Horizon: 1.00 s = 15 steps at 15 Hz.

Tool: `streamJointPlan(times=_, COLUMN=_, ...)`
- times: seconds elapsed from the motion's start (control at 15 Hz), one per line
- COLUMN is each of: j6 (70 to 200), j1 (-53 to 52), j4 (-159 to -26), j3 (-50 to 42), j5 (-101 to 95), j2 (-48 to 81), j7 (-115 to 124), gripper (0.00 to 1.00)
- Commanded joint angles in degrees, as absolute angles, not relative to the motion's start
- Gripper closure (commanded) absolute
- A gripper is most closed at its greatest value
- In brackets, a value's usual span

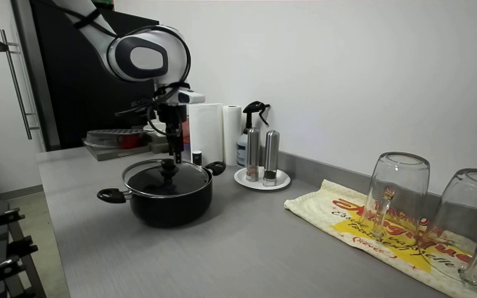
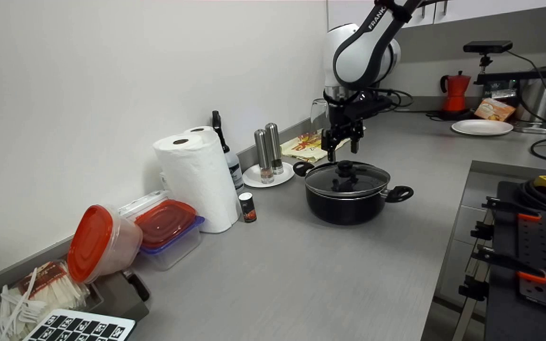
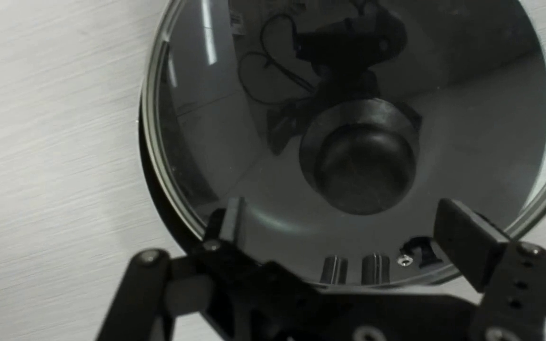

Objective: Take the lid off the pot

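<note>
The jaws of the gripper stand wide apart and have hold of nothing: in the wrist view the one black knob of the one glass lid sits just beyond the two fingers, and whether a fingertip touches the glass I cannot tell. The lid rests on the one black pot, which has two side handles and stands on the grey counter; in the wrist view a dark strip of pot shows past the lid's rim. Near the pot, one white plate bears two upright steel-topped mills. Near it stand one spray bottle, two paper rolls and one small white-capped jar. Two upturned glass mugs stand on one printed cloth. In an exterior view a second white plate lies well apart from the pot, near one red coffee maker.
</note>
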State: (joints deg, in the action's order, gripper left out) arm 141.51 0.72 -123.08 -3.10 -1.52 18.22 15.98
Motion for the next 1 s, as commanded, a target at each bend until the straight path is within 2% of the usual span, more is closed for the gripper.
streamJointPlan(times=0.0, j6=138.6, j1=-0.6, j4=-120.7, j3=-3.8, j5=-2.2, j2=20.0, j7=17.2, gripper=0.00)
streamJointPlan(times=0.53, j6=134.5, j1=-1.1, j4=-119.3, j3=-3.5, j5=-1.8, j2=20.9, j7=16.5, gripper=0.00)
streamJointPlan(times=0.6, j6=134.6, j1=-1.1, j4=-119.4, j3=-3.4, j5=-1.9, j2=21.0, j7=16.2, gripper=0.25)
streamJointPlan(times=0.67, j6=134.5, j1=-1.1, j4=-119.4, j3=-3.4, j5=-1.8, j2=21.0, j7=16.1, gripper=0.26)
streamJointPlan(times=0.93, j6=134.0, j1=-0.9, j4=-119.2, j3=-3.4, j5=-1.5, j2=21.1, j7=16.0, gripper=0.56)
